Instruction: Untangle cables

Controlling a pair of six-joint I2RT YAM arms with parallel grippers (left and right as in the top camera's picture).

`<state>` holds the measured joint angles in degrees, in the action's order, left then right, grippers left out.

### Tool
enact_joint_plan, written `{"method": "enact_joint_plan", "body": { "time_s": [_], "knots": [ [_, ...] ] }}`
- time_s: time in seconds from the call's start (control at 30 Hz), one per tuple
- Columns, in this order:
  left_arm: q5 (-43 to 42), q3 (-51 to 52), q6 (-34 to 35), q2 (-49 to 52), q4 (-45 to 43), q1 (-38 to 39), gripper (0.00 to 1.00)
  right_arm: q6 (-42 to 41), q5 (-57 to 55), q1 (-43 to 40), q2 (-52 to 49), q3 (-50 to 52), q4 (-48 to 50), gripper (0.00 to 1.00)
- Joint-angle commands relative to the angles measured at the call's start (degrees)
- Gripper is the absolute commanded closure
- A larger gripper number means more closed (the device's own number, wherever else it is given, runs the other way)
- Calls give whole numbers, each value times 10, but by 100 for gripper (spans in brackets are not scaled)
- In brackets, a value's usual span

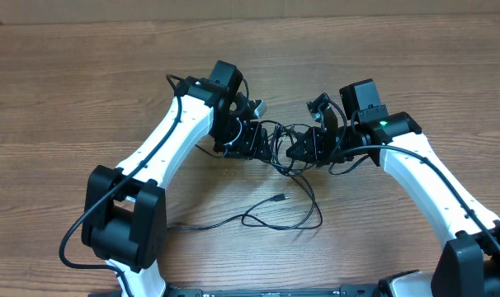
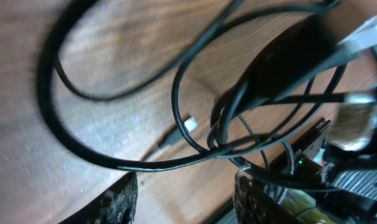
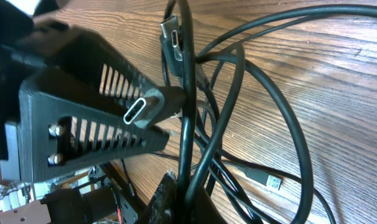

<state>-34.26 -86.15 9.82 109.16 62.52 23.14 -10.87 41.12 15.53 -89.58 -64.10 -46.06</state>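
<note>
**Cable knot bunched between two facing pincers; one strand trails on the surface**

Right pincer (image 3: 183, 198): pressed together. Several black strands of the cables (image 1: 280, 142) run down into its tips, and as far as the wrist view shows, it is pinching them.

Left pincer (image 2: 187, 200): fingers spread, with bare wood visible in the gap. No strand is seen clamped between them. One curve of cord crosses just beyond the tips.

Position: the two pincers face each other near the middle of the wooden surface (image 1: 77, 74), close together. The tangled part of the cables sits directly between them as overlapping loops.

Connectors: in the right wrist view, an oval-mouthed plug (image 3: 139, 111) sits in front of a slotted black part (image 3: 83, 127) of the opposite arm. Whether the two touch cannot be told. A second flat plug (image 3: 173, 34) shows higher up, beside an upright strand.

Outlying cord: from the knot, one strand drops toward the robot's side. It forms an open loop on the wood and trails off toward the left arm's base. A loose plug (image 1: 280, 199) lies flat on the surface below the knot, apart from both pincers.
</note>
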Motion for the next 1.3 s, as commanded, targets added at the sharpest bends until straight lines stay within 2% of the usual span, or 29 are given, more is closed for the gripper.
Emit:
{"method": "enact_joint_plan", "body": {
  "time_s": [0.0,0.13,0.47,0.63,0.73,0.97,1.27],
  "knots": [
    [-5,6,82,-7,19,15,51,5,10,3,0,1,3,96],
    [7,6,117,-7,17,26,50,5,10,3,0,1,3,96],
    [119,6,240,-7,-26,48,47,5,10,3,0,1,3,96],
    [123,7,280,-7,-62,65,46,5,10,3,0,1,3,96],
    [124,7,279,-7,-77,76,49,5,10,3,0,1,3,96],
    [133,7,279,-7,-75,85,66,5,10,3,0,1,2,96],
    [152,40,309,-6,-95,85,67,5,10,3,0,1,-1,96]
  ]
}}
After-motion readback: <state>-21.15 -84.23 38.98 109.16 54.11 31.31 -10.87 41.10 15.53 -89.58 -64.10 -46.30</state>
